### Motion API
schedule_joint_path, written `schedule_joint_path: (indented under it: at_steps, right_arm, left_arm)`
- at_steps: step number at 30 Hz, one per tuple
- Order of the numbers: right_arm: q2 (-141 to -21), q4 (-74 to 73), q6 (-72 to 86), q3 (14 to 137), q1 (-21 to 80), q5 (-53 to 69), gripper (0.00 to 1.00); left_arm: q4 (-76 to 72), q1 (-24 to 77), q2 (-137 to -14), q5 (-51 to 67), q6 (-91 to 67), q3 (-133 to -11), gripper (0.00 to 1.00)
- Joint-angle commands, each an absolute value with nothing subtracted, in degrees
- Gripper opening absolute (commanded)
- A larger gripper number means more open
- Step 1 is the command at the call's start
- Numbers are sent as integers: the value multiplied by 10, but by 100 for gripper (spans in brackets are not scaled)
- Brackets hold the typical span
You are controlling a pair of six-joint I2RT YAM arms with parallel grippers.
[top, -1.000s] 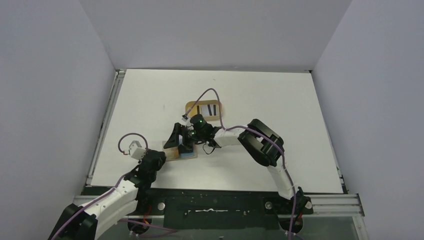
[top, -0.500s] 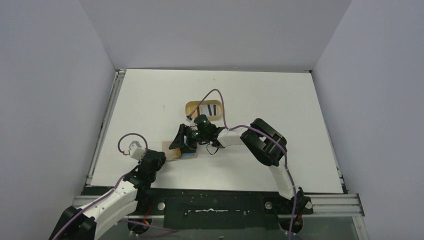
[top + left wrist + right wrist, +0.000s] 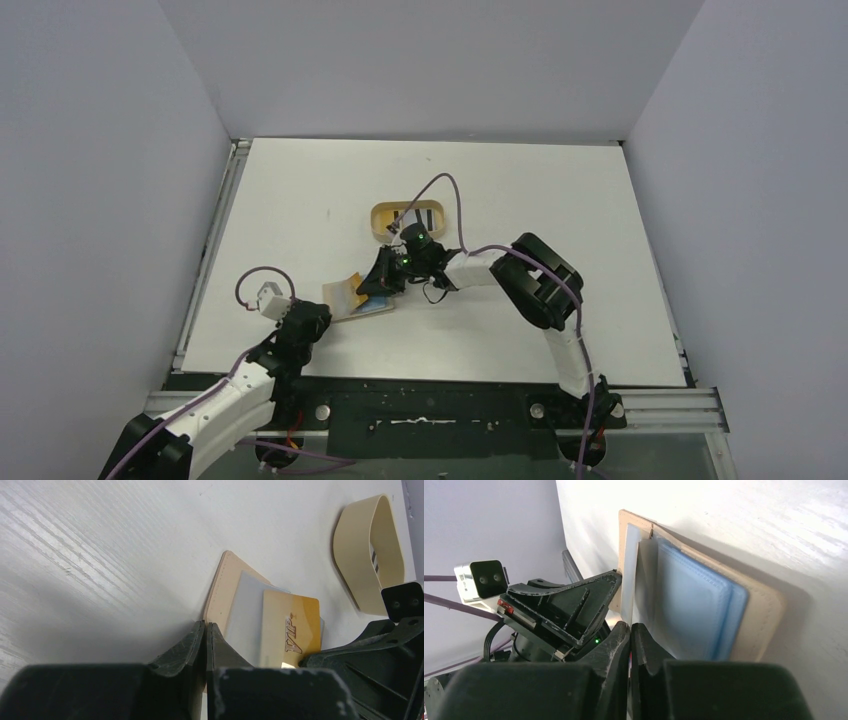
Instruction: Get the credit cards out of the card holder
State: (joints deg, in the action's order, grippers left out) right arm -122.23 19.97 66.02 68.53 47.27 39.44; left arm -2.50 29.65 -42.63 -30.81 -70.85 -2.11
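Card holder (image 3: 219, 592) lies flat on the surface (image 3: 125, 540), just below centre in the top view. The left pincer (image 3: 206, 630) is pressed shut on its near edge. One gold credit card sticks out toward frame right, over a grey pocket, toward the right pincer (image 3: 630, 630). That pincer looks closed on the gold card's end, with contact partly hidden. I judge the pull runs away from the left pincer.

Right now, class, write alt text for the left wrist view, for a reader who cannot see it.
A gold VIP card overlaps a grey pocket on a tan wallet lying on a white table. The left claw, shut, sits at the wallet's near edge; a tan oval tray sits beyond, the black right arm at the right.
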Motion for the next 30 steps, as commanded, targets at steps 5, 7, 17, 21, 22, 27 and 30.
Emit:
schedule_joint_path:
  at_steps: [5,7,17,21,22,27,30]
  right_arm:
    - [-1178,206,643,670,458,399,0]
    - [-1143,168,615,652,436,392,0]
    - [-1046,-120,414,782,309,338,0]
    - [-1102,-113,416,858,289,322,0]
    - [-1122,-107,421,875,287,321,0]
    - [-1214,-105,428,953,288,311,0]
    - [-1243,-98,434,967,290,307,0]
  left_arm:
    - [-18,298,-423,-316,-700,-26,0]
    - [-17,298,-423,-317,-700,-26,0]
    - [-27,298,-428,-318,-671,-42,0]
    - [-32,299,-431,-315,-668,-46,0]
    - [-32,299,-430,-314,-668,-46,0]
    - [-25,299,-417,-312,-666,-46,0]
    - [-19,299,-407,-311,-666,-44,0]
